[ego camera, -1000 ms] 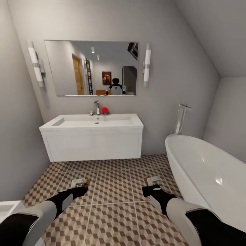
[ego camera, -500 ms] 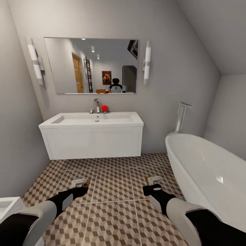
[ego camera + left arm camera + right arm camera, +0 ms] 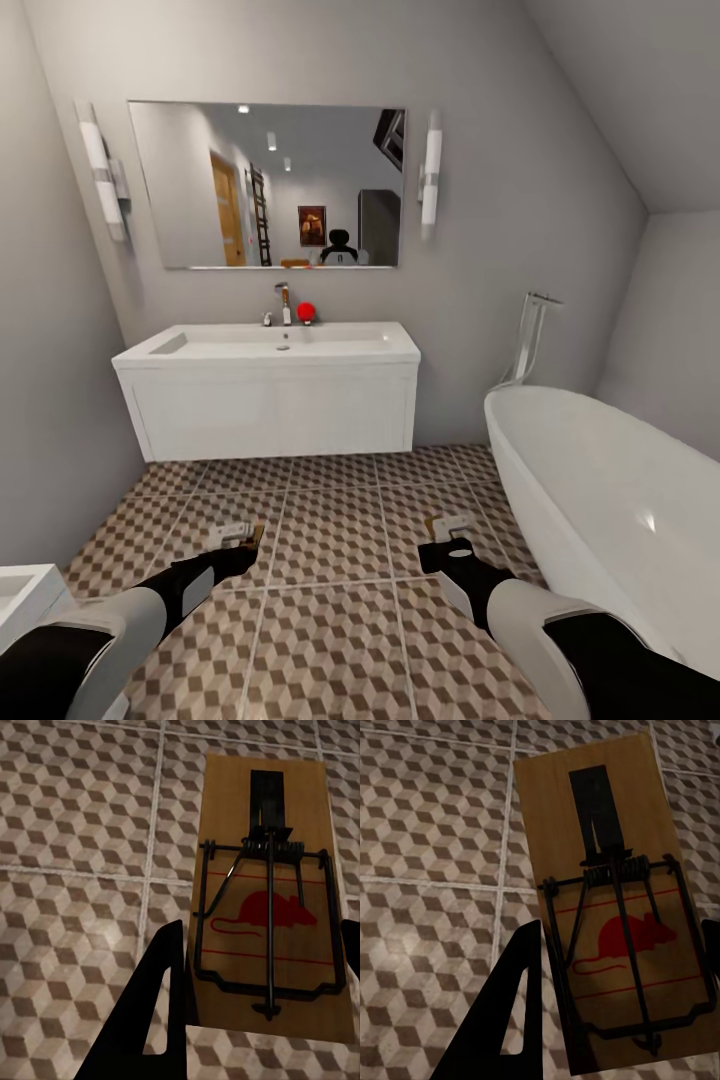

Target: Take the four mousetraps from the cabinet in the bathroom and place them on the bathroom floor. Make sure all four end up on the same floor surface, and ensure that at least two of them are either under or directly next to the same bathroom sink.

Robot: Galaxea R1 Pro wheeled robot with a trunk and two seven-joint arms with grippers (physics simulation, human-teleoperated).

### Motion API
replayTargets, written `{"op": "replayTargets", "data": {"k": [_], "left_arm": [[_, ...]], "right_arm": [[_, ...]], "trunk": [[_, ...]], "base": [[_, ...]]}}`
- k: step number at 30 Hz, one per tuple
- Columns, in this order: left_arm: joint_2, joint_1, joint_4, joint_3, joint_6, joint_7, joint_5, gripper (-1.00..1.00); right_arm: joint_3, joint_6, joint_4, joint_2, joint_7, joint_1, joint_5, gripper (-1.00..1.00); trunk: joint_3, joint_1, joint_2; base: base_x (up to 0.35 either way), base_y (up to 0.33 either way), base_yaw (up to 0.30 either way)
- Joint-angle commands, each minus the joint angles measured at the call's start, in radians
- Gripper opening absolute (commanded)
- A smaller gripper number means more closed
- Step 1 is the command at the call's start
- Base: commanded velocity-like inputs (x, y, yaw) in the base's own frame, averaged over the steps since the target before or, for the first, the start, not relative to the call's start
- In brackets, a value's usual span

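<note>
Head view: both arms are low over the patterned floor point(image 3: 330, 610), the white sink point(image 3: 268, 345) far ahead on its vanity, nearer the left gripper point(image 3: 236, 536) than the right gripper point(image 3: 448, 531).

Left wrist view: its fingers clamp a flat wooden trap point(image 3: 266, 900) with wire spring, long axis along them.

Right wrist view: likewise gripping the second trap point(image 3: 611, 900).

Bathtub point(image 3: 600, 500) cut off at the head view's right edge

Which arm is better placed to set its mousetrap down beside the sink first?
Probably left: the left gripper holds a mousetrap over tiles directly before the sink; the right gripper hangs nearer the bathtub.
</note>
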Motion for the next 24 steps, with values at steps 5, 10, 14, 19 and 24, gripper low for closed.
{"op": "replayTargets", "data": {"k": [5, 10, 14, 19, 24], "left_arm": [[0.001, 0.0, -0.001, -0.008, 0.005, -0.003, 0.009, -1.0], [0.001, 0.0, -0.001, -0.008, 0.003, -0.003, 0.011, -1.0], [0.001, 0.0, -0.001, -0.008, 0.003, -0.003, 0.013, -1.0], [0.001, 0.0, -0.001, -0.008, 0.003, -0.003, 0.013, -1.0], [0.001, 0.0, -0.001, -0.008, 0.003, -0.003, 0.013, -1.0]], "right_arm": [[0.007, 0.0, 0.002, 0.0, -0.003, -0.002, -0.002, -1.0], [0.007, -0.002, 0.002, 0.0, -0.004, -0.002, -0.005, -1.0], [0.007, -0.023, 0.003, 0.002, -0.012, -0.002, -0.006, -1.0], [0.008, -0.069, 0.005, 0.004, -0.059, -0.002, -0.008, -1.0], [0.009, -0.083, 0.006, 0.005, -0.078, -0.002, -0.005, -1.0]], "trunk": [[-0.017, 0.019, -0.036], [-0.032, 0.038, -0.071], [-0.045, 0.054, -0.099], [-0.061, 0.073, -0.134], [-0.076, 0.092, -0.169]], "base": [[0.0, 0.0, 0.0], [0.0, 0.0, 0.0], [0.0, 0.0, 0.0], [0.0, 0.0, 0.0], [0.0, 0.0, 0.0]]}}
